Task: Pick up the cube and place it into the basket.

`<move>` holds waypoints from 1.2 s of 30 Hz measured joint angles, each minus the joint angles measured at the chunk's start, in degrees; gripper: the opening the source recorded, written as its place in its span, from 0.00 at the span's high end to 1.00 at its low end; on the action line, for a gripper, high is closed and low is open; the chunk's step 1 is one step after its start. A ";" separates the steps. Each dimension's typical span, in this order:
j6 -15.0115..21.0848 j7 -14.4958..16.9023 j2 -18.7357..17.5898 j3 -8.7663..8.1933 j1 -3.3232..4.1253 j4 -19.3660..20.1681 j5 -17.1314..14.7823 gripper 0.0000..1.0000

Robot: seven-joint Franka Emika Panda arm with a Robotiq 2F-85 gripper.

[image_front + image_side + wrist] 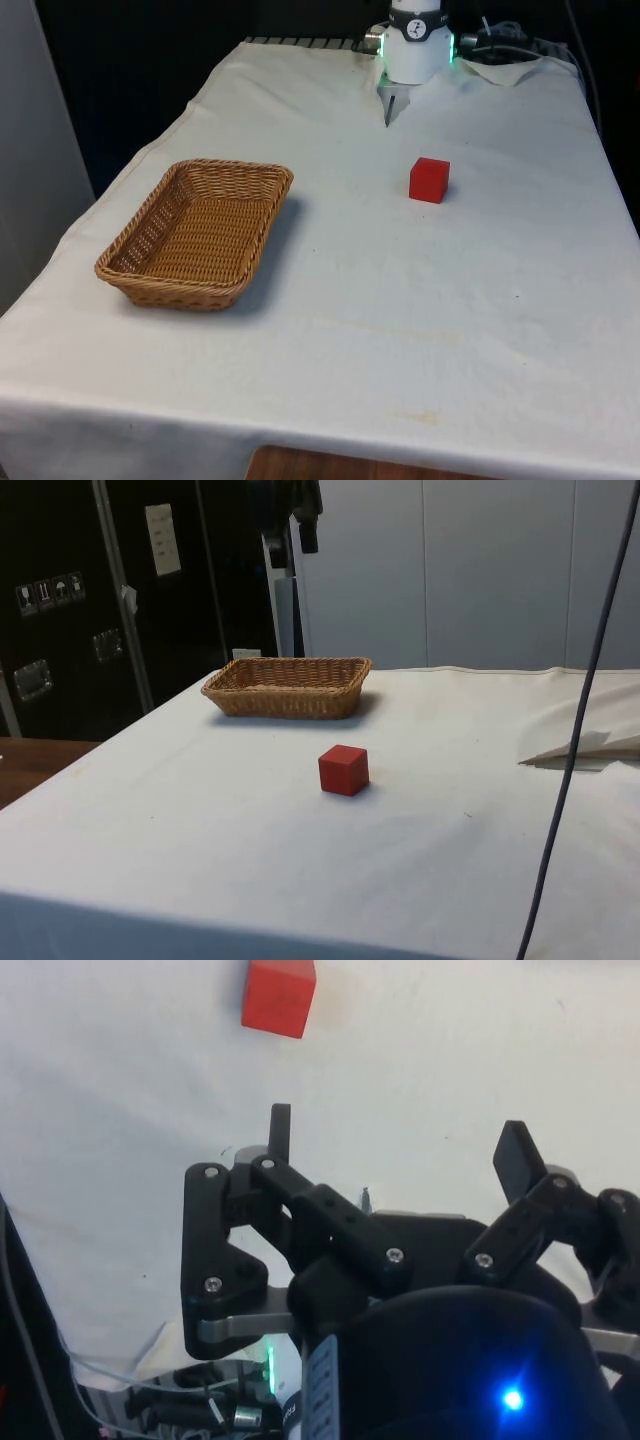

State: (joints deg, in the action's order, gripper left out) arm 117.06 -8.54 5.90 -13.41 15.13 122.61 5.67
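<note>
A small red cube (429,180) sits alone on the white tablecloth (400,300), well apart from the rectangular woven wicker basket (197,233) toward the front view's left, as the black two-finger gripper (398,1150) hangs above, fingers spread wide, holding nothing.

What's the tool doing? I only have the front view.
Observer: In the wrist view the black two-finger tool is open, with nothing between its fingers.
Operator: Is it near the cube?
Observer: No. The red cube sits on the white cloth beyond the fingertips, apart from them.
</note>
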 measured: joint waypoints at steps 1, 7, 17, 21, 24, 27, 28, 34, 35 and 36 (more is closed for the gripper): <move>0.00 -0.11 0.00 0.00 0.00 0.11 -0.06 0.00; 0.00 -1.09 0.29 0.29 0.00 0.92 -0.23 0.00; 0.00 -4.93 0.86 0.69 0.00 2.92 -0.23 0.00; 0.00 -6.36 0.86 0.69 0.00 3.50 -0.23 0.00; 0.00 -7.51 0.86 0.69 0.00 3.84 -0.23 0.00; 0.00 -8.19 0.86 0.74 0.00 4.07 -0.23 0.00; 0.00 -8.59 0.86 0.74 0.00 4.18 -0.23 0.00; 0.00 -9.91 0.86 1.20 0.00 4.58 -0.23 0.00; 0.00 -9.91 0.86 1.20 0.00 4.58 -0.23 0.00; 0.00 -10.08 0.92 1.43 0.00 4.58 -0.23 0.00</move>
State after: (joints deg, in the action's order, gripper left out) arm 117.06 -18.62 6.82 -11.97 15.13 127.20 5.44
